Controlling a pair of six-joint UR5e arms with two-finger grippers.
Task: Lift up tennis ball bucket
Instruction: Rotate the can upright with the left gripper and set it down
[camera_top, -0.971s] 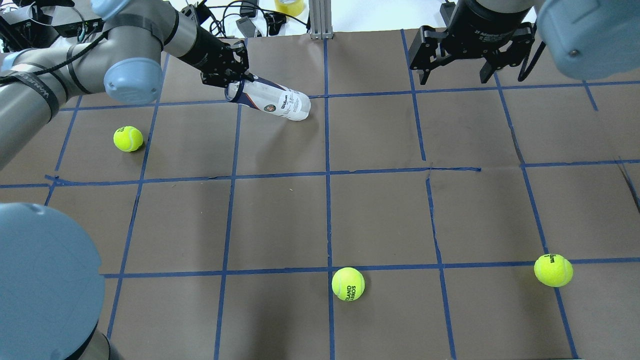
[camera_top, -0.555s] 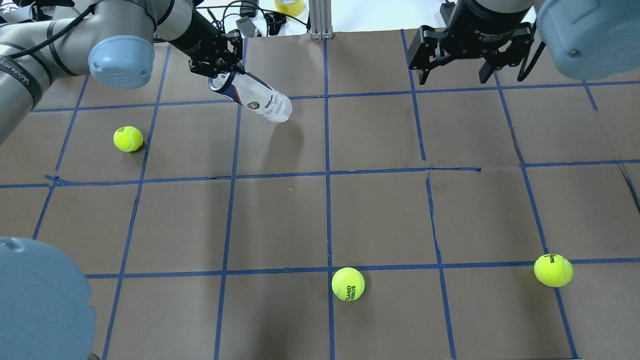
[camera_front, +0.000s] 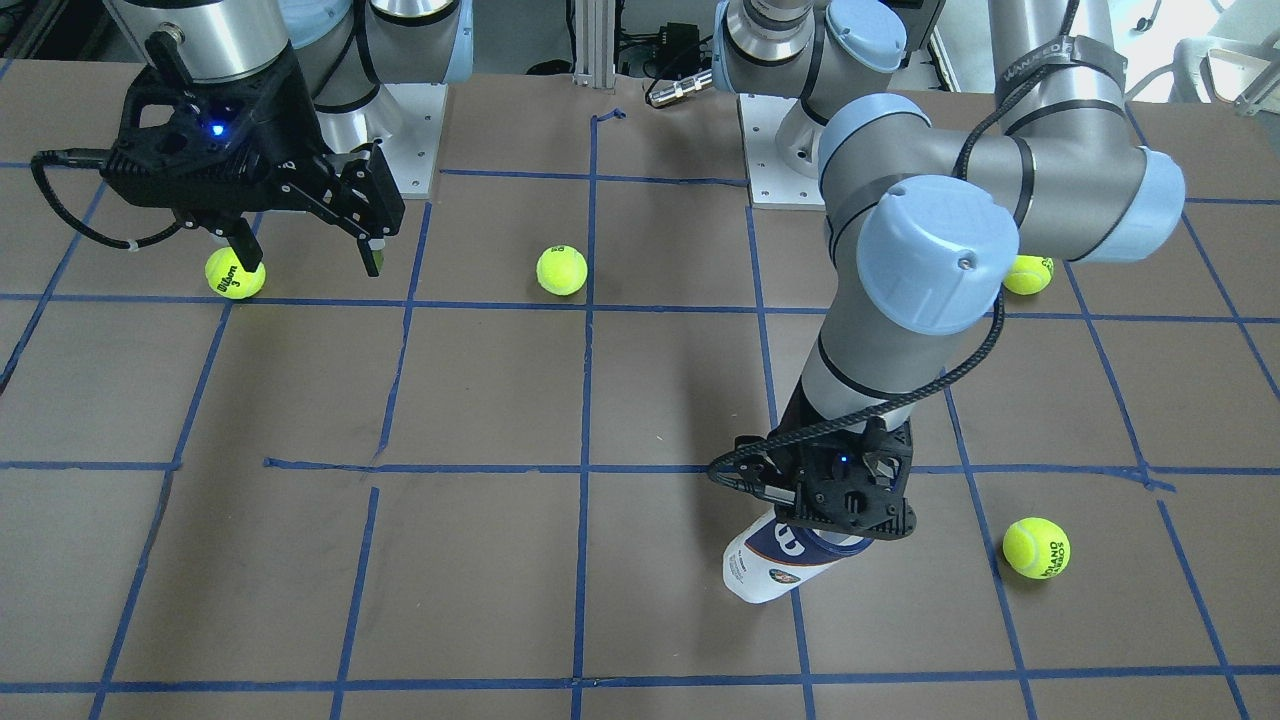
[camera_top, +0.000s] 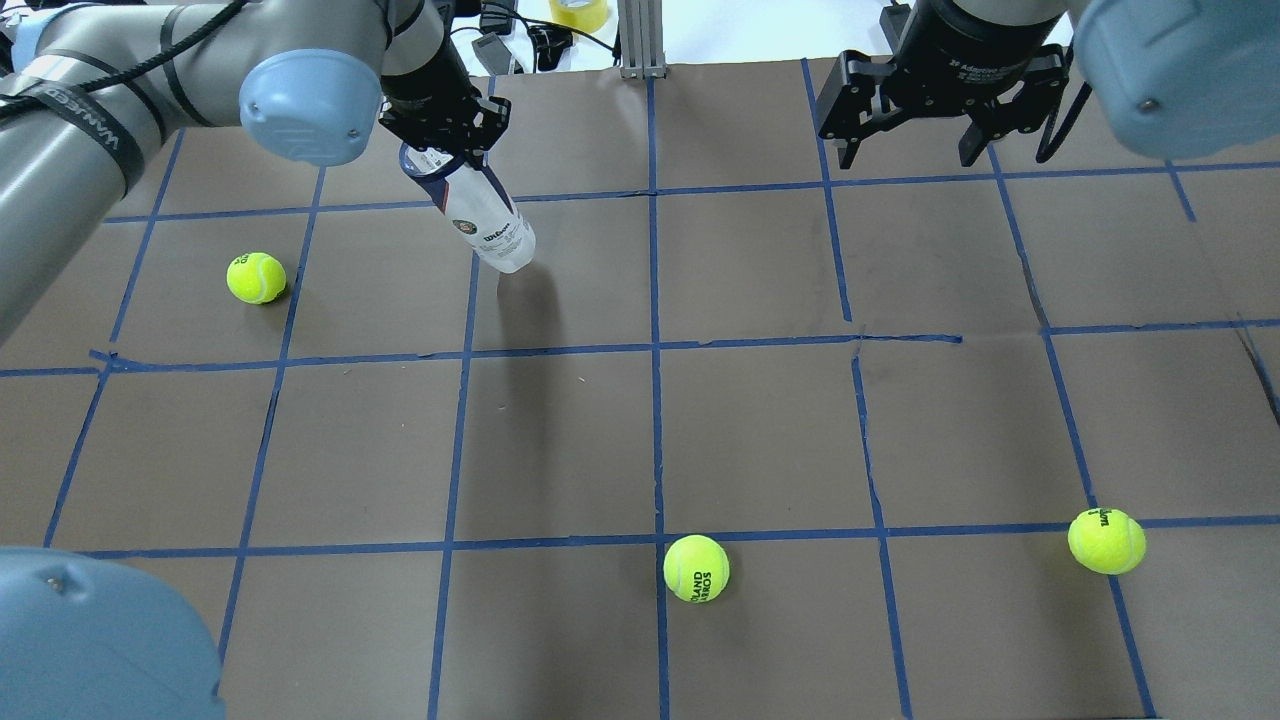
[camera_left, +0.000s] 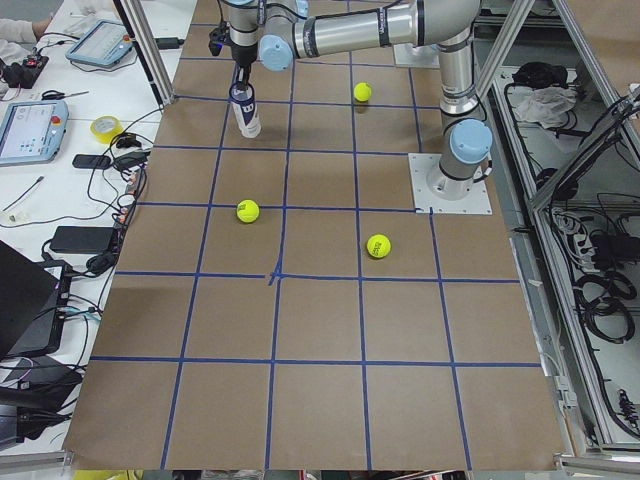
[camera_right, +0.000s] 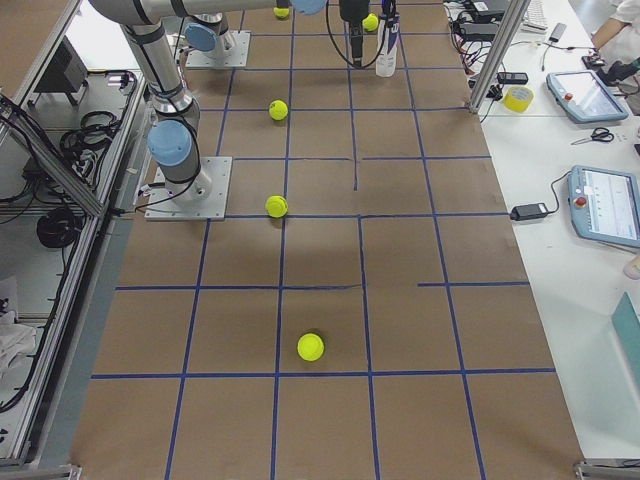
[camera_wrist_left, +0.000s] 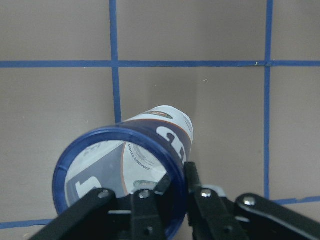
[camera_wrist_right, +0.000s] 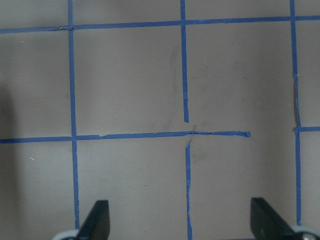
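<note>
Left tool (camera_top: 446, 153) pinches the tennis ball bucket (camera_top: 490, 225) at its rim, tilted; I see right tool (camera_top: 910, 155) spread.

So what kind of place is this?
Most likely a robotics research lab: two grey-and-blue robot arms bolted to a brown paper-covered table gridded with blue tape, beside a white side bench holding touch-screen control pendants.

The ball can (camera_top: 482, 222), held at its navy rim by the left pincer (camera_top: 445, 135), has been swung from lying nearly flat and pointing rightward to a steep tilt. Its white end has been brought around toward the bottom of the overhead view. In the overhead view, the pincer has stayed in about the same place.
</note>
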